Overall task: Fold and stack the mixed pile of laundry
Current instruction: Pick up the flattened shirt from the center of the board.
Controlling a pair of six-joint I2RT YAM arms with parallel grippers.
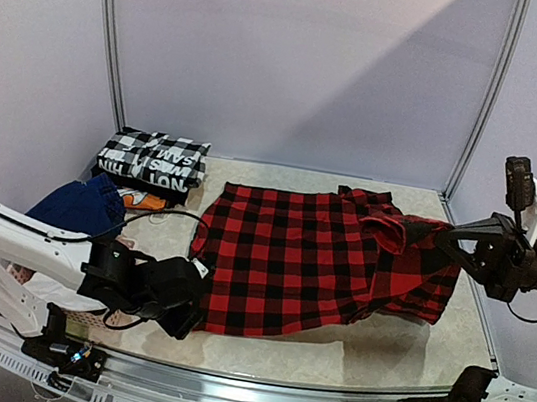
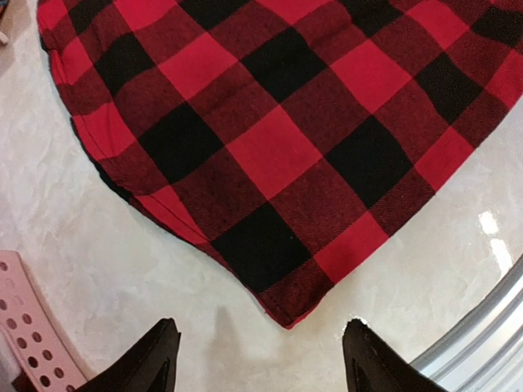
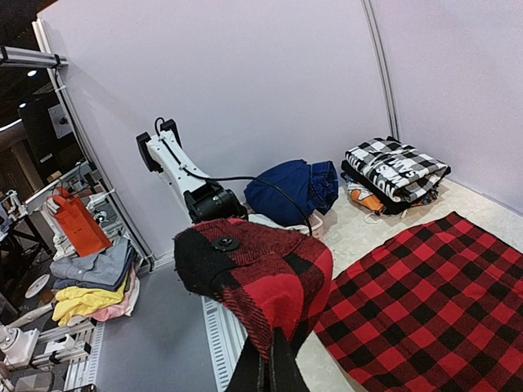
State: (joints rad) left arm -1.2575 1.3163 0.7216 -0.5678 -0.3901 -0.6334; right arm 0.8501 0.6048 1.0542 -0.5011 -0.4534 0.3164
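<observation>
Left gripper (image 2: 260, 359) hovers spread and empty over the near-left corner of the red-and-black plaid shirt (image 1: 279, 263), laid across the table (image 1: 366, 362); right gripper (image 3: 268, 371) pinches its right edge aloft. Checked garments (image 1: 153, 159) sit folded at the far-left corner; shirt and navy piece (image 1: 81, 205) look unfolded

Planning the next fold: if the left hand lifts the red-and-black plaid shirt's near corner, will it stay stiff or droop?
Likely droops: the red-and-black plaid shirt bunches softly where the right hand pinches it. Pushed, it would probably wrinkle or slide on the smooth table, not roll.
</observation>
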